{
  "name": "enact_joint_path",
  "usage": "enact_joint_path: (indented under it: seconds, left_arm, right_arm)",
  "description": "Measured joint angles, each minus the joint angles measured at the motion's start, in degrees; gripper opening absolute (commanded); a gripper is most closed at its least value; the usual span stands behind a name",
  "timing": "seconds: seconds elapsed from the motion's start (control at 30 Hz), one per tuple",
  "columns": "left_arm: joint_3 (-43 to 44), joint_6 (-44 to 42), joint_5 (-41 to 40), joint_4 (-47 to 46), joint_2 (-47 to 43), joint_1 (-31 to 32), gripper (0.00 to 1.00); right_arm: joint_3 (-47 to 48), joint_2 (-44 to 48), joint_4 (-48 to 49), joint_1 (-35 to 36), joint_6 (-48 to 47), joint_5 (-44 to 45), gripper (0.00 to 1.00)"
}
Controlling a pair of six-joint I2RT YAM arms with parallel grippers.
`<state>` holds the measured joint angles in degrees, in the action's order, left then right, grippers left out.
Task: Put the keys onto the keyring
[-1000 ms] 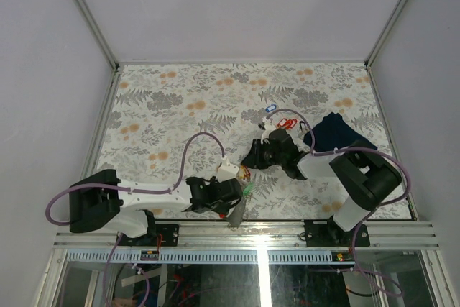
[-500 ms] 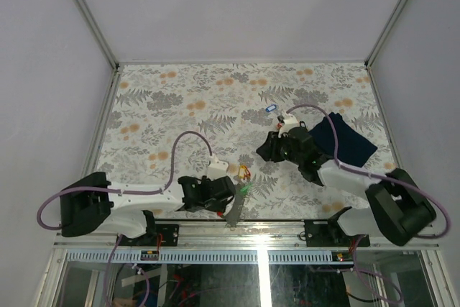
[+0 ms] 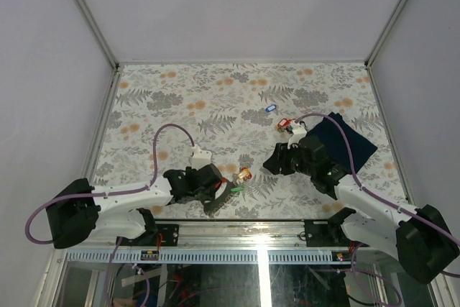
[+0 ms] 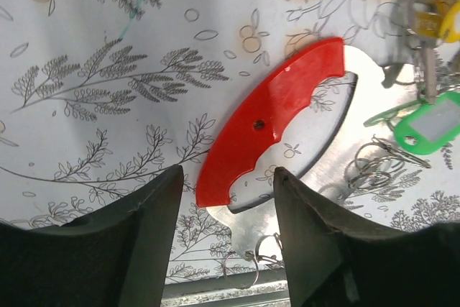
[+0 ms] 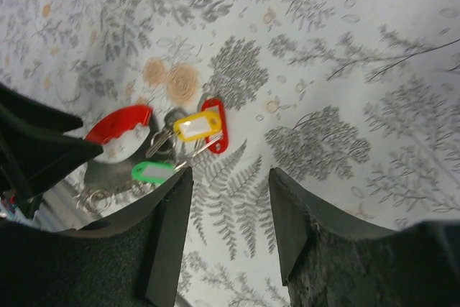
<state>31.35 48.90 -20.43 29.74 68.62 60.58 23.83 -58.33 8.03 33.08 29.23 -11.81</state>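
We are seeing the keys (image 5: pixel 194 129), tagged yellow, red and green, lying bunched just beyond the left gripper (image 4: pixel 227 172). Its fingers are standing apart, clamping nothing, astride the near end of a red-handled tool (image 4: pixel 269 116) that is running diagonally toward the bunch. We are judging the left arm nearer; the right gripper (image 5: pixel 230 177), also apart and empty, is hovering farther off, and the tool and keyring loops (image 4: pixel 370 165) are crowding the approach.

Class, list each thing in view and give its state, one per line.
red-handled tool: lying flat
left gripper: open, straddling that tool's end
right gripper: open, empty
tagged keys: bunched beside the tool
blue-tagged key: lying apart, alone
navy cloth: lying flat
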Motion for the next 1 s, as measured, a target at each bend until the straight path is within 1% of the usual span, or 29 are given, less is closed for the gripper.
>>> enact_joint_path:
  seconds: [0.1,0.17,0.27,0.4,0.47,0.67,0.77,0.93,1.0]
  left_arm:
    - [0.96,-2.84,0.15,-0.66,-0.39,0.0,0.53]
    - [1.07,-4.9,0.87,-1.7,-2.36,0.0,0.53]
    - [1.05,-8.92,4.07,-5.03,-6.34,0.0,0.52]
    - [1.03,-14.16,7.91,-10.27,-7.72,1.18,0.51]
    - [1.05,-16.28,8.7,-11.8,-5.88,2.93,0.5]
    - [2.14,-21.42,9.07,-13.55,3.87,8.0,0.49]
    - [3.69,-23.17,8.92,-13.86,7.69,8.5,0.48]
    - [5.64,-24.9,8.57,-15.1,11.15,8.92,0.47]
    - [5.99,-25.44,8.48,-15.78,12.22,9.18,0.43]
  right_arm:
    - [-0.48,1.03,-1.44,2.19,1.79,-1.25,0.53]
    - [-1.44,1.9,-1.77,5.31,3.08,-1.29,0.52]
    - [-3.74,2.38,-1.14,8.68,5.55,-1.33,0.51]
    - [-6.62,2.45,-0.83,9.35,8.31,-0.76,0.51]
    - [-7.1,3.13,-1.55,9.38,8.85,0.22,0.51]
    - [-7.06,7.61,-2.75,9.4,8.83,3.63,0.51]
    - [-7.04,8.74,-3.19,9.4,8.79,4.68,0.51]
    - [-7.04,9.81,-4.0,9.42,8.85,4.92,0.5]
    - [-7.04,10.14,-4.28,9.42,8.92,4.92,0.5]
